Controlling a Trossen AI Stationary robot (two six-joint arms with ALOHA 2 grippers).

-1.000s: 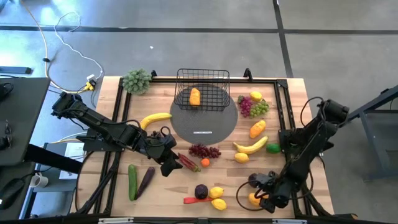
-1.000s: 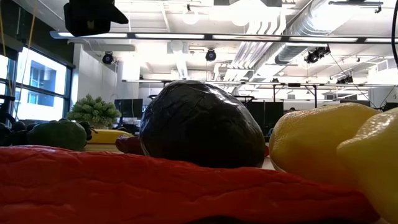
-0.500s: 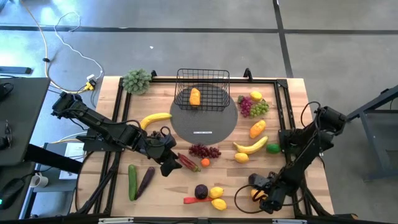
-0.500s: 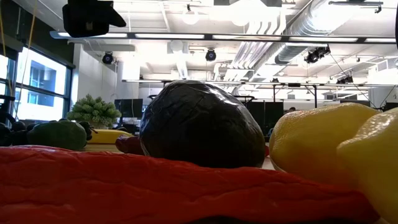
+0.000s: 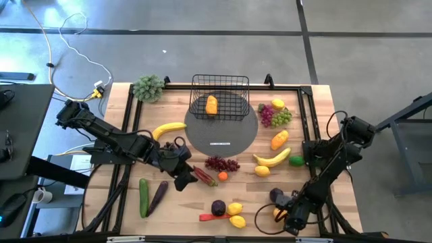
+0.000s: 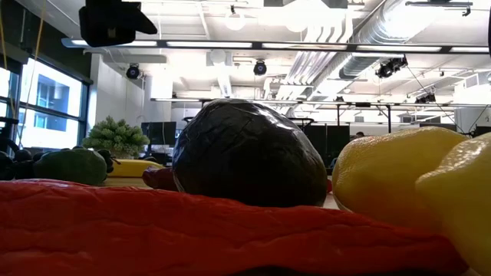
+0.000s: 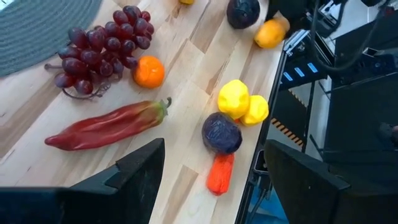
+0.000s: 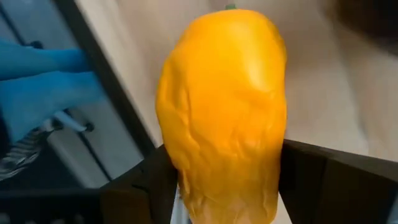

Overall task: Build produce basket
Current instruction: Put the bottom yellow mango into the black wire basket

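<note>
Wrinkled orange produce sits gripped between the right gripper's dark fingers; left gripper's released.

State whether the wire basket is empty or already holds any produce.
Not empty. The basket holds one orange-yellow fruit, seen inside its mesh walls from above; the other produce lies out on the table.

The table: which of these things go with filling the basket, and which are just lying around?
Belonging to the job:
basket
bananas
grapes
lemons
cucumber
chilli
orange fruit between the right gripper's fingers

Lying about:
leafy bunch
grey disc
cables
</note>
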